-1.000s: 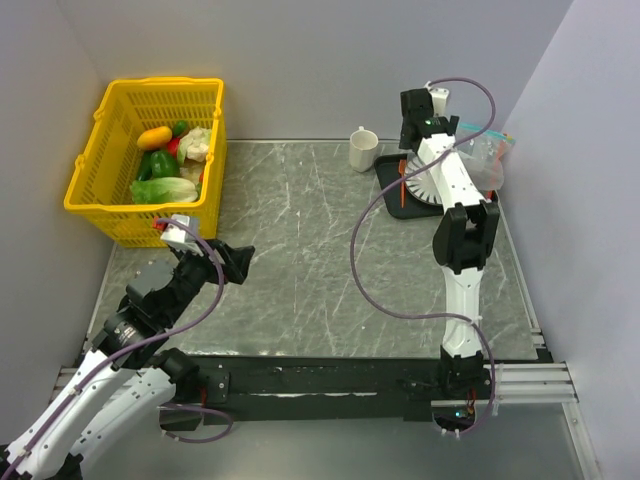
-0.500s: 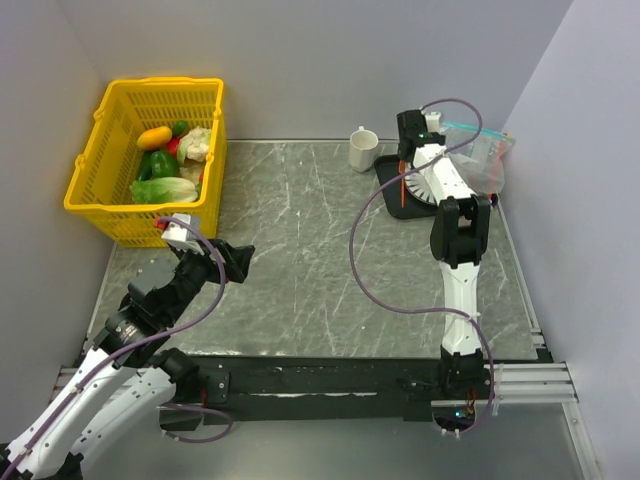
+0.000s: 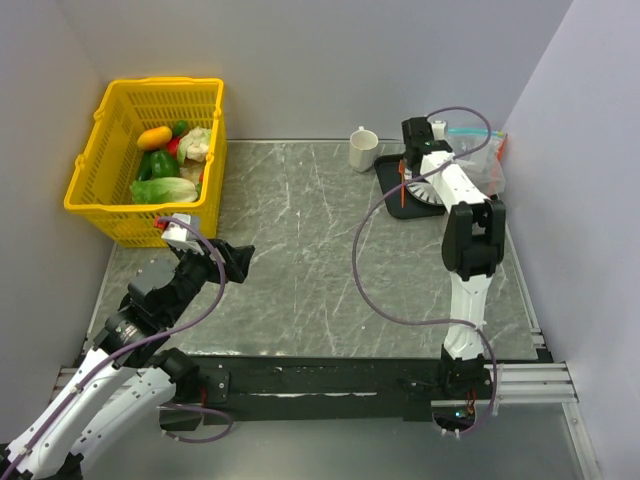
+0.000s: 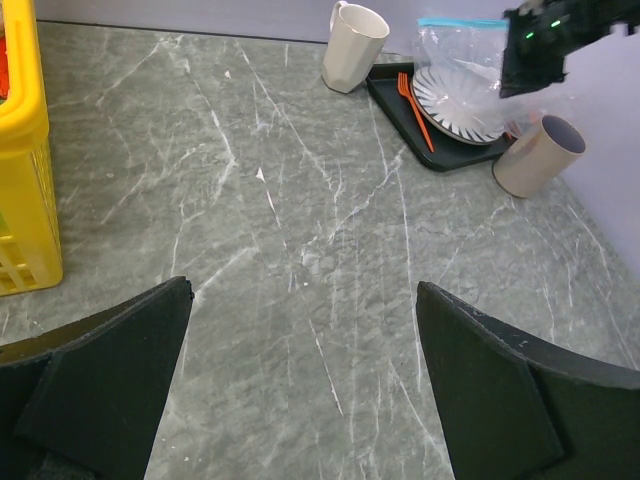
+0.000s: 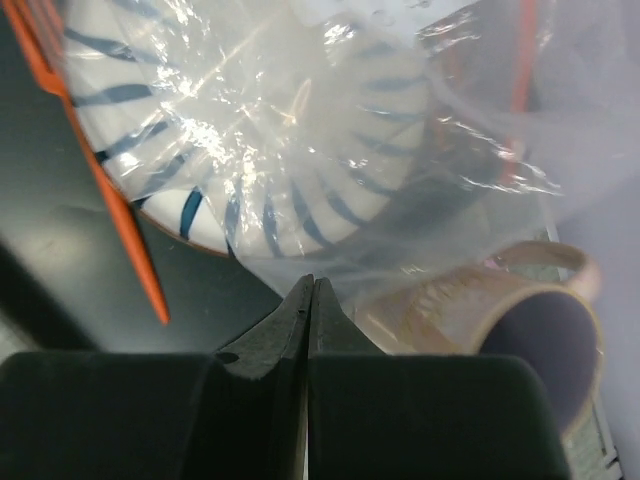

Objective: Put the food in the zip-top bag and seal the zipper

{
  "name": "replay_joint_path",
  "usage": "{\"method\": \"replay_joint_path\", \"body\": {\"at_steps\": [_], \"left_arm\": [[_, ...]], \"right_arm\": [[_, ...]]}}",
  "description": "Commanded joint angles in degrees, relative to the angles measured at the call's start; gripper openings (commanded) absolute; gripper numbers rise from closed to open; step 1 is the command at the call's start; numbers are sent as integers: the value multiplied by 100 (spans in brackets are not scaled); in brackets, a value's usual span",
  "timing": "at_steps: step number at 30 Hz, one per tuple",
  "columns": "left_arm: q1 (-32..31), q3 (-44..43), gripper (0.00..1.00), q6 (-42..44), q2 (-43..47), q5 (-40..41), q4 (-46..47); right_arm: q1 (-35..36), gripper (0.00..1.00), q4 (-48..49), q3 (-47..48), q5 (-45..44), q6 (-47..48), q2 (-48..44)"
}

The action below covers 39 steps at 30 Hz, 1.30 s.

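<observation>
A basket [image 3: 128, 226] is sitting at the table's [image 3: 300, 260] far-left corner; a mug [image 3: 363, 149], tray [image 3: 391, 187] and cup [image 4: 535, 156] are sitting far-right.

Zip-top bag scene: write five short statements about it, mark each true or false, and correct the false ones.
1. The left tool is open and holds nothing. True.
2. The food is inside the zip-top bag. False: it lies in the yellow basket, and no food shows in the bag.
3. The right tool is shut on the zip-top bag. True.
4. The orange fork lies in the basket. False: it lies on the black tray, beside the plate.
5. The tan cup lies on its side next to the tray. True.
</observation>
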<state>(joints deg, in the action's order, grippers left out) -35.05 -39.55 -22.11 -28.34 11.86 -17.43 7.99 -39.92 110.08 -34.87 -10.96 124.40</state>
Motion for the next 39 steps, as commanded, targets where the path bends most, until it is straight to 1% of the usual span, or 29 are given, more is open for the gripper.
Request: {"method": "replay_joint_path", "body": {"at_steps": [1, 3, 4, 6, 7, 8, 11, 12, 15, 18, 22, 27, 30, 34, 39], "left_arm": [[24, -9, 99, 84, 12, 27, 126], [33, -9, 99, 66, 21, 18, 135], [33, -9, 99, 66, 21, 10, 135], [33, 0, 99, 66, 12, 1, 143], [33, -9, 99, 66, 21, -8, 143], [33, 0, 99, 75, 21, -17, 143], [33, -9, 99, 75, 12, -25, 143], [33, -9, 99, 66, 12, -26, 143], [42, -9, 99, 84, 21, -26, 144], [42, 0, 99, 66, 47, -34, 143], [42, 0, 99, 58, 83, -34, 135], [42, 9, 99, 66, 100, -8, 143], [42, 0, 99, 66, 83, -8, 135], [42, 0, 99, 84, 65, 9, 143], [42, 0, 99, 84, 30, 9, 126]], "right_arm": [[27, 0, 520, -320, 252, -152, -969], [36, 0, 512, -400, 270, -152, -1058], [36, 4, 468, -374, 270, -152, -1067], [36, 37, 301, -251, 218, -126, -1032], [36, 50, 257, -216, 174, -126, -1006], [36, 66, 152, -189, 78, -160, -1005], [36, 81, 186, -416, 33, -397, -1137], [19, 82, 256, -522, 120, -468, -1285], [-43, 82, 695, -1005, 471, -828, -1593], [-139, 82, 933, -1261, 683, -1162, -1700], [-341, 82, 969, -1165, 1026, -1435, -1516], [-509, 82, 1048, -1103, 1158, -1584, -1252], [-553, 82, 890, -910, 1106, -1663, -1058], [-570, 82, 995, -813, 1053, -1681, -935], [-649, 82, 872, -514, 1009, -1751, -584]]}}
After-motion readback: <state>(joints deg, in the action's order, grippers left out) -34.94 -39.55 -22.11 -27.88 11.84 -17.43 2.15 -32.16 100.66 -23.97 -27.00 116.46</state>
